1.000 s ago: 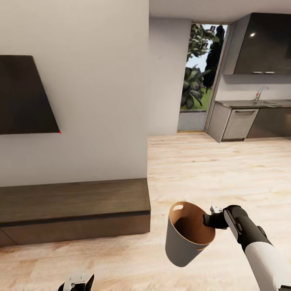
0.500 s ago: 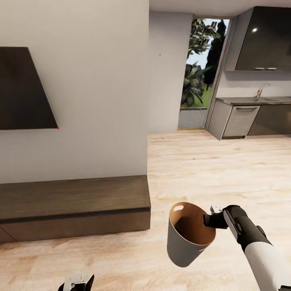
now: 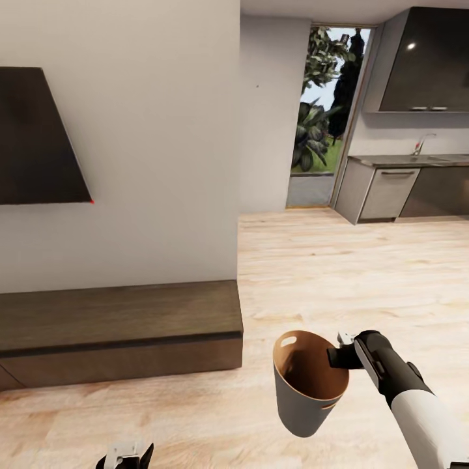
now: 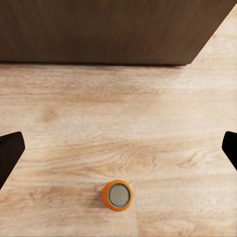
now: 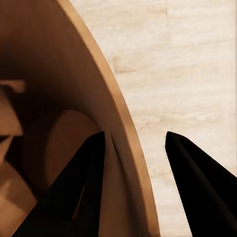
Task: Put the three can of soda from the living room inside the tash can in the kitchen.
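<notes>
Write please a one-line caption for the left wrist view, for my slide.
Open left gripper hangs above an upright orange soda can with a silver-grey top on the light wood plank floor, near a dark wooden cabinet.

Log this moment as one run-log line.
right gripper: shut on bin rim, bin off the floor | left gripper: open above orange can upright on wood floor | place: beside low cabinet
</notes>
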Motion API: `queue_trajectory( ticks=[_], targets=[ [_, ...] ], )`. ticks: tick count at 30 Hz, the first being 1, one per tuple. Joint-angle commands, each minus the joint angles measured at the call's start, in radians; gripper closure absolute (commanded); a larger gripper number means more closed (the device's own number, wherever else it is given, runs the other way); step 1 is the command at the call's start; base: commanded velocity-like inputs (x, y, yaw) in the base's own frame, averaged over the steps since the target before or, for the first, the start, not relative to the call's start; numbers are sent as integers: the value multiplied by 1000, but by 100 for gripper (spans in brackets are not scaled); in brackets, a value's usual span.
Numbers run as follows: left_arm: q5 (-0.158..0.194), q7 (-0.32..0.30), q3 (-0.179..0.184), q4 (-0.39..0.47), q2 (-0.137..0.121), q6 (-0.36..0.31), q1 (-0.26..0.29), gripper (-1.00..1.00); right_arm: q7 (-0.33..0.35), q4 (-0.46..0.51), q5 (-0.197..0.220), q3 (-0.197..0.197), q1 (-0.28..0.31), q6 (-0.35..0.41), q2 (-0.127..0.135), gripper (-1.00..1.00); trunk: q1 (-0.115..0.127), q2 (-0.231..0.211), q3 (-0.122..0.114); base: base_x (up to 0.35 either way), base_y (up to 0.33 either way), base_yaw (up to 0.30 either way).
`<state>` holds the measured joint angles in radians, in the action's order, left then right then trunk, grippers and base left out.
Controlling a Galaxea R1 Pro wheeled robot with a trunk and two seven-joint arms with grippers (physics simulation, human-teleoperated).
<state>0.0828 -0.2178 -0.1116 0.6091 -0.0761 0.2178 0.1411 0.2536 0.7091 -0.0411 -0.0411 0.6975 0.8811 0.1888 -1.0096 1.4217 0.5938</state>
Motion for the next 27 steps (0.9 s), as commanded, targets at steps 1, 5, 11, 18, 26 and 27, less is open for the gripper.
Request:
queue_trajectory(
  ticks=[1, 5, 11, 18, 26, 27],
  targets=[
    [0, 0, 0, 0, 0, 0, 0, -100, -1, 0, 20, 0, 0, 2, 0, 100, -4, 7, 3, 0, 0, 0],
    [0, 0, 1, 0, 0, 0, 0, -100, -2, 1, 20, 1, 0, 0, -1, 100, -19, 35, 16, 0, 0, 0],
    [0, 0, 1, 0, -1, 0, 0, -100, -2, 1, 20, 1, 0, -4, -2, 100, -42, 77, 34, 0, 0, 0],
    [-1, 1, 32, 0, -1, -2, 0, -100, -1, 32, 20, 0, 0, -5, -1, 100, -69, 126, 60, 0, 0, 0],
    [1, 3, 48, -37, -3, 35, 0, -100, 6, 80, 21, 0, -4, -5, -1, 100, -100, 182, 90, 0, 0, 0],
    [1, 3, 48, -41, -4, 42, 1, -100, 7, 81, 21, 0, -4, -5, -1, 100, -104, 189, 93, 0, 0, 0]
  ],
)
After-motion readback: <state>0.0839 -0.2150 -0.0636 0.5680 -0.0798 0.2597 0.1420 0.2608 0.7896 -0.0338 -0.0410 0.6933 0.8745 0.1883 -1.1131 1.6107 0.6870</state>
